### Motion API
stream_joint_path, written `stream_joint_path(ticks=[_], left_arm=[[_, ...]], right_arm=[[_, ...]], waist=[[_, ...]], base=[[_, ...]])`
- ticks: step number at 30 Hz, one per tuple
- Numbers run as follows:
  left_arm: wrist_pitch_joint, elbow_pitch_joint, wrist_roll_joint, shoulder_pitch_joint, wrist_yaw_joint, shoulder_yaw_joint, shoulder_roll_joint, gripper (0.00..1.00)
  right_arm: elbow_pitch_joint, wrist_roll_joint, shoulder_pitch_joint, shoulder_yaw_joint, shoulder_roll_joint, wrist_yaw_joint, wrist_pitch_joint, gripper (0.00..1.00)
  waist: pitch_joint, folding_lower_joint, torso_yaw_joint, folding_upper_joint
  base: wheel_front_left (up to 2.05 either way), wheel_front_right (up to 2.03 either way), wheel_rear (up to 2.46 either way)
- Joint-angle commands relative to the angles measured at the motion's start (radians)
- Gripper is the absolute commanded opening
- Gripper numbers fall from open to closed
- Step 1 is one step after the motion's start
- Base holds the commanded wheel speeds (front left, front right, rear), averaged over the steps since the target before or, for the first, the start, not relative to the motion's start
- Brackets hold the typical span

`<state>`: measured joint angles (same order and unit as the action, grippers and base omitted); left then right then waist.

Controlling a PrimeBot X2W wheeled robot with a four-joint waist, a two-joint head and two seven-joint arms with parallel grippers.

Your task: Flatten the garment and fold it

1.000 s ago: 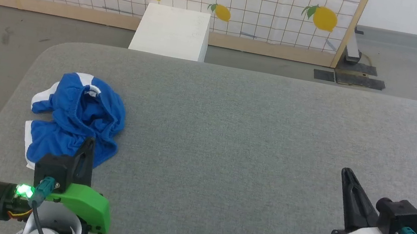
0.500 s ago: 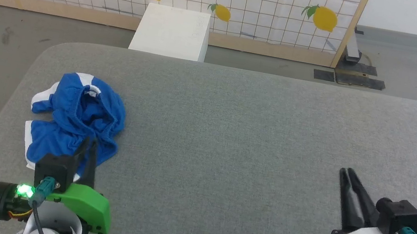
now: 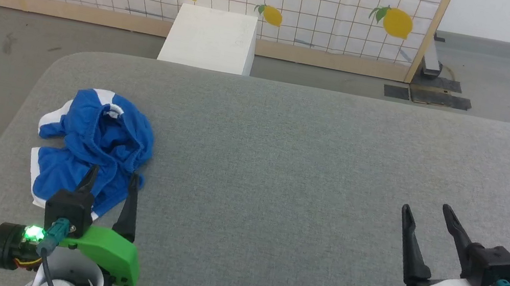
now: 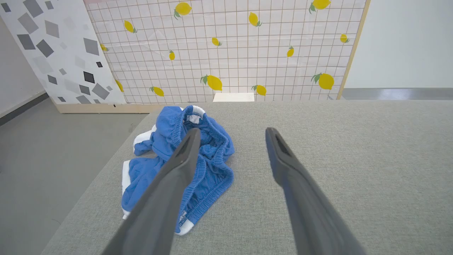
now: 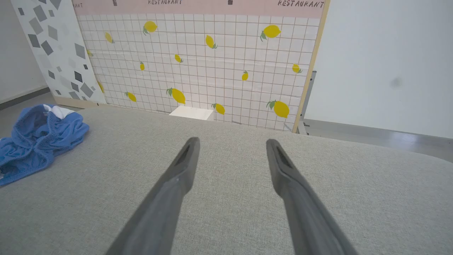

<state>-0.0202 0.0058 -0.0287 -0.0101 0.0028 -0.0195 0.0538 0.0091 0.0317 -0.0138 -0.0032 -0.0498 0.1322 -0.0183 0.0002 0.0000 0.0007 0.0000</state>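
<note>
Both grippers have spread open since a second ago: left gripper [image 3: 113, 180], right gripper [image 3: 425, 212], each empty. Blue garment [image 3: 91, 146] lies crumpled at the grey table's [image 3: 282, 168] left edge, ungrasped. Flattening hasn't begun; next, the left gripper likely reaches for an edge.

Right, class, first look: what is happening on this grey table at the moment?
A two-armed robot is set to flatten and fold a pair of blue shorts, which lie crumpled near the left edge of the grey table. Its left pincer stands open at the heap's near edge; the right pincer is open over bare table. Nothing is gripped yet.
</note>
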Motion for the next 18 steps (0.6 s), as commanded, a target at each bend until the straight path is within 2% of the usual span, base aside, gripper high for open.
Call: stream_joint_path(ticks=[1,18], left_arm=[[-0.010,0.002,-0.011,0.007,0.008,-0.004,0.000,1.00],[-0.045,-0.002,-0.033,0.027,0.024,-0.008,-0.001,1.00]], right_arm=[[0.004,0.014,0.015,-0.003,0.000,0.000,-0.010,1.00],[0.012,0.050,0.031,-0.004,0.000,0.000,-0.046,1.00]], waist=[[0.000,0.0000,0.002,0.0000],[-0.001,0.0000,0.075,0.0000]], base=[[0.00,0.00,0.00],[0.00,0.00,0.00]])
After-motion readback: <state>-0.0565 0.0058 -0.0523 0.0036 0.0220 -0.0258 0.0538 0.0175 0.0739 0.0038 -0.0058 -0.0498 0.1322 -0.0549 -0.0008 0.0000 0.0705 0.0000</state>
